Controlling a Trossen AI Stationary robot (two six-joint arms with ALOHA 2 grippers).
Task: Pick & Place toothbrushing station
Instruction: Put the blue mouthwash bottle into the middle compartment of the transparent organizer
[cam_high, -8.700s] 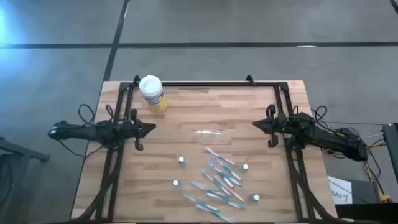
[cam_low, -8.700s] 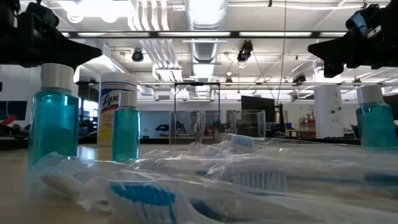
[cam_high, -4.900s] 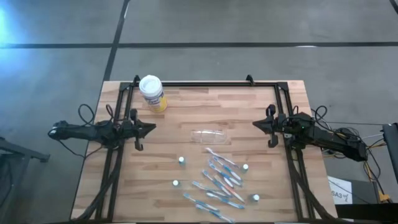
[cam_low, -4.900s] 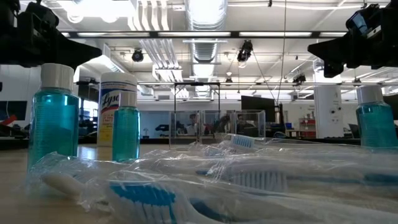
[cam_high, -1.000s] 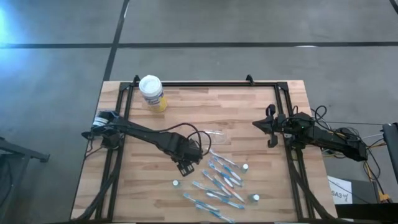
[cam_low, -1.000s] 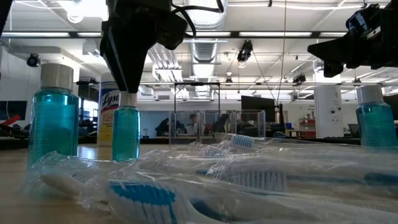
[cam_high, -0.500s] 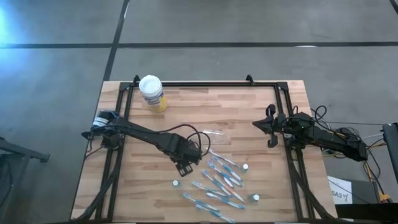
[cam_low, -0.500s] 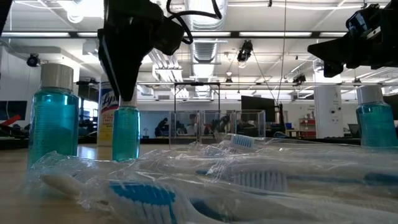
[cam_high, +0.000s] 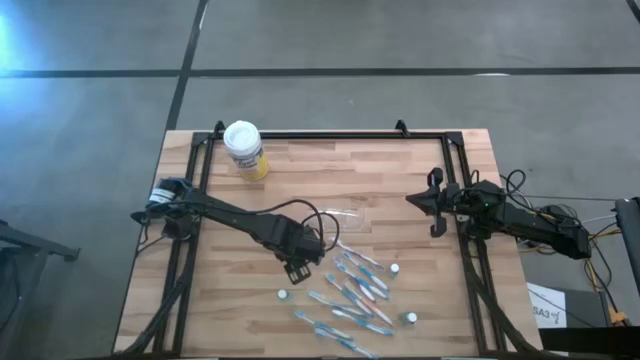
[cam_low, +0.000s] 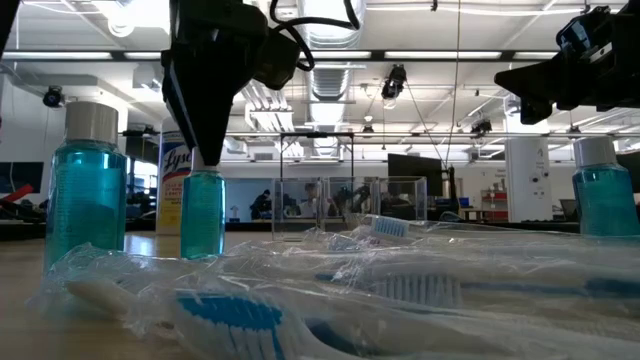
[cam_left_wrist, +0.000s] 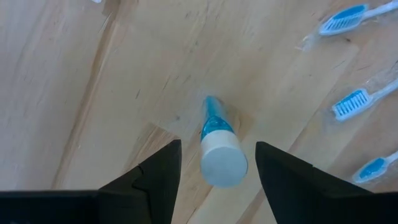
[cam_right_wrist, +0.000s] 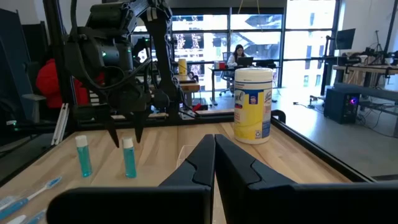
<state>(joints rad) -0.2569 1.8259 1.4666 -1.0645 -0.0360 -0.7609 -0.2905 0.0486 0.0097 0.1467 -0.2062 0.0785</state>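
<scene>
A white-lidded yellow canister (cam_high: 245, 150) is standing at the far left corner of the light wooden table (cam_high: 330, 170); its contents are not showing. The left gripper (cam_left_wrist: 214, 180) is hanging spread open over a small white-capped bottle of clear blue liquid (cam_left_wrist: 217, 146), one dark finger (cam_left_wrist: 158, 177) on either side of the cap and not touching it. A second such bottle (cam_high: 282, 296) is standing nearer the front edge. A small clear plastic box (cam_high: 345, 215), just beside the left arm, is standing upright. Thin blue-and-white toothbrushes in clear wrappers (cam_high: 355, 295) are lying scattered right of the gripper, with two more bottles (cam_high: 394, 268) standing at their right. The right gripper (cam_high: 432, 203) is waiting closed and empty at the table's right side.
</scene>
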